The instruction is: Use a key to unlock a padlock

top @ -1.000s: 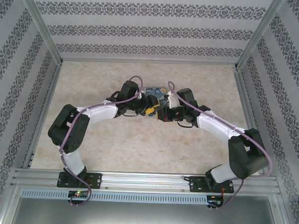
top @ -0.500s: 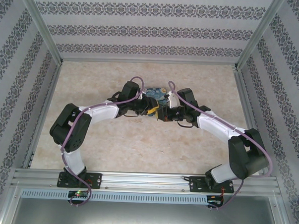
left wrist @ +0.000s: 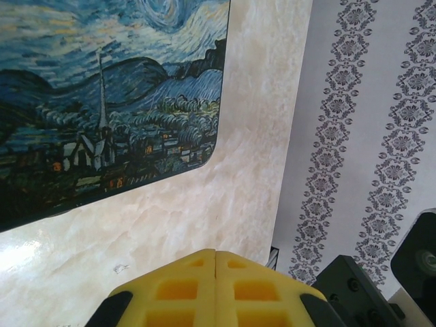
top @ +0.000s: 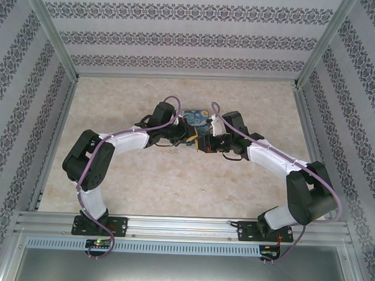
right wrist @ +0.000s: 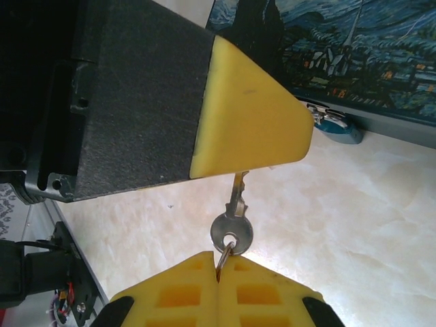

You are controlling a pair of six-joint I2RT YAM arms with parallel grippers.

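Fingers (right wrist: pixel 245 276) of the right gripper (right wrist: pixel 219 259) are shut tight, one yellow tip against the other. They pinch a thin ring (right wrist: pixel 223 253), and the key (right wrist: pixel 232 228) is on that ring. So the right gripper has the key by its ring.

The key is small and silver, with a round head. It stands up from the right fingers, over the table (right wrist: pixel 354 225), and does not lie on it. Its thin end points up at the left gripper (left wrist: pixel 216 253), which sits just above it. The end goes out of sight behind one yellow finger of the left gripper.

The left fingers are shut too. From the left wrist, the two yellow tips touch and nothing shows between them. I cannot tell if they nip the key's end or only sit next to it.

A blue tin (left wrist: pixel 102 102) with a swirly night picture lies flat on the table, just behind the two grippers. Beside the tin's near edge lies a little blue and silver thing (right wrist: pixel 334 121). I cannot tell what it is.

From above, both arms bend in and meet in the middle of the table, right in front of the tin. Their grippers are very close together. A wall (left wrist: pixel 354 136) with dark flower stripes stands past the table.
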